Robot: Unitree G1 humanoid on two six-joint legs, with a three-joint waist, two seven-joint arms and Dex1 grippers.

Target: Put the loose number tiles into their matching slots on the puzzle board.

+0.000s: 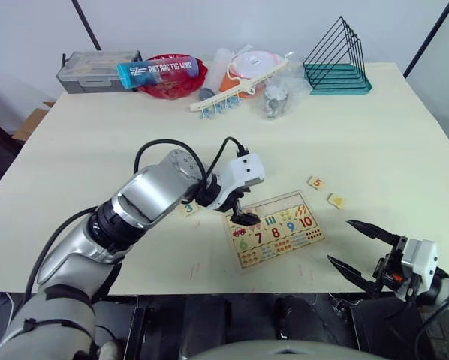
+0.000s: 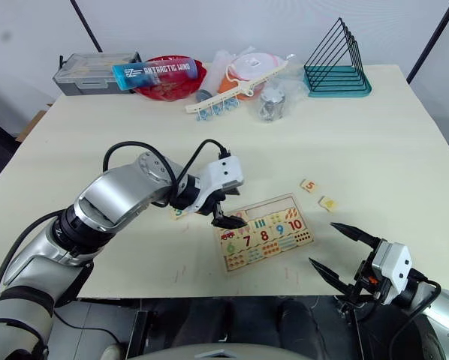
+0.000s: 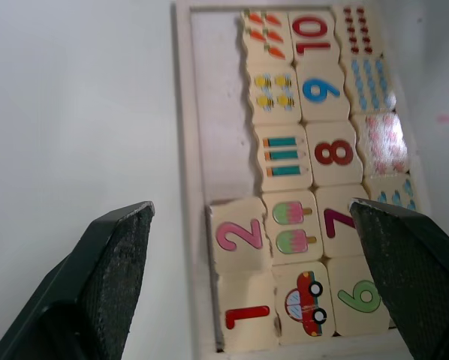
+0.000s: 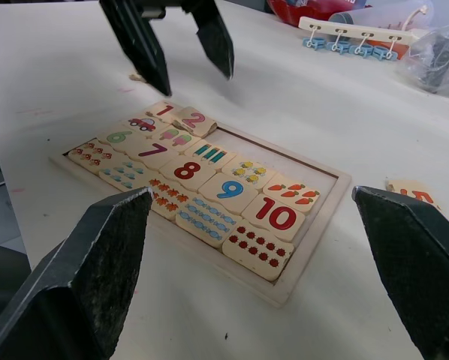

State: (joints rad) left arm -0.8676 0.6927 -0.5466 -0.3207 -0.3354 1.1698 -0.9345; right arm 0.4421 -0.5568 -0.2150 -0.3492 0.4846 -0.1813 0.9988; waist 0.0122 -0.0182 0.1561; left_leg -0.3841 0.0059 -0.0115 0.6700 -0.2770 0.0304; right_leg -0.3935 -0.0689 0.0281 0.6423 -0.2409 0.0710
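Observation:
The puzzle board [image 1: 278, 228] lies near the table's front edge, with numerals 6 to 10 and picture rows. In its slot row, tile 1 [image 3: 245, 319] lies flat and tile 2 [image 3: 239, 235] sits slightly askew beside it; the other slots [image 3: 215, 112] are bare. My left gripper [image 1: 246, 218] hovers open over the board's left end, holding nothing. Loose on the table are the green 3 tile [image 1: 188, 208] left of the board, the red 5 tile [image 1: 316, 183] and the yellow 4 tile [image 1: 335, 200] to its right. My right gripper [image 1: 342, 241] stands open and empty, right of the board.
Along the far edge stand a grey box [image 1: 97, 70], a red bowl [image 1: 168, 84] with a blue tube on it, a white clip rack [image 1: 236, 94], bagged items [image 1: 278, 96] and a teal wire rack [image 1: 337, 60]. The table's front edge runs just below the board.

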